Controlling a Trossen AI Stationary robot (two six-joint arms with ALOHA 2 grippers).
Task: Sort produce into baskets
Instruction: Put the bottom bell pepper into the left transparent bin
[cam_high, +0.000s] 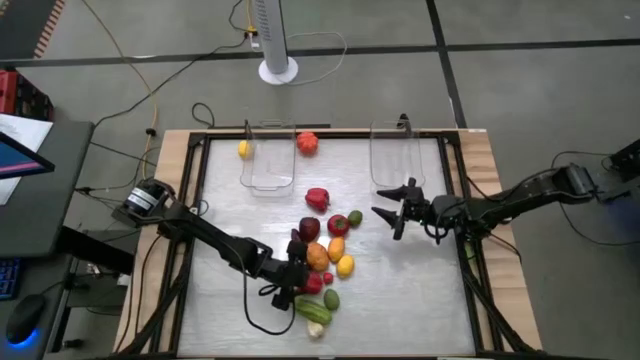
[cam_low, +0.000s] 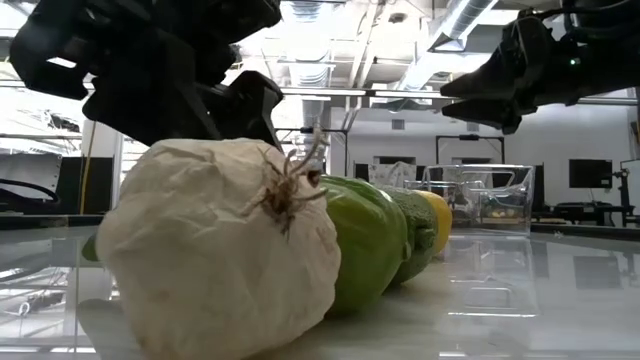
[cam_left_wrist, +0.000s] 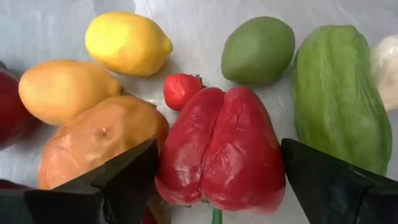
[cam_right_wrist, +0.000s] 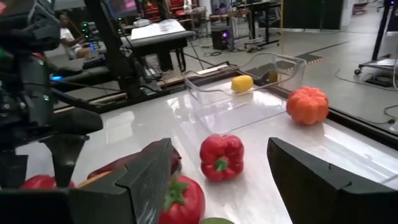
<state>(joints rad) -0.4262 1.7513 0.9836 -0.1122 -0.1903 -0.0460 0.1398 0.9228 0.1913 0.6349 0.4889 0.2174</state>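
Observation:
Produce lies clustered at the table's middle front: a red bell pepper (cam_left_wrist: 221, 152), an orange piece (cam_left_wrist: 99, 146), a mango (cam_left_wrist: 65, 90), a lemon (cam_left_wrist: 127, 42), a lime (cam_left_wrist: 258, 50), a green squash (cam_left_wrist: 339, 93) and whitish garlic (cam_low: 220, 260). My left gripper (cam_high: 303, 280) is open low over this cluster, one finger on either side of the red bell pepper. My right gripper (cam_high: 390, 212) is open and empty above the table, right of a second red pepper (cam_high: 317, 198). Two clear baskets (cam_high: 267, 155) (cam_high: 397, 155) stand at the back; the left one holds a yellow piece (cam_high: 243, 149). My left gripper's fingers (cam_left_wrist: 124, 180) stand close on either side of the red bell pepper's body (cam_left_wrist: 180, 168), slanting down from the table's left. I cannot tell whether they touch it. The pepper lies on the table among the other produce.
An orange-red pumpkin-like piece (cam_high: 307, 143) lies on the table between the baskets. A dark maroon piece (cam_high: 309, 229), a tomato (cam_high: 338, 224) and a small green piece (cam_high: 355, 217) lie between the two grippers. A black frame (cam_high: 455, 230) edges the table. A person sits in the room beyond (cam_right_wrist: 65, 34).

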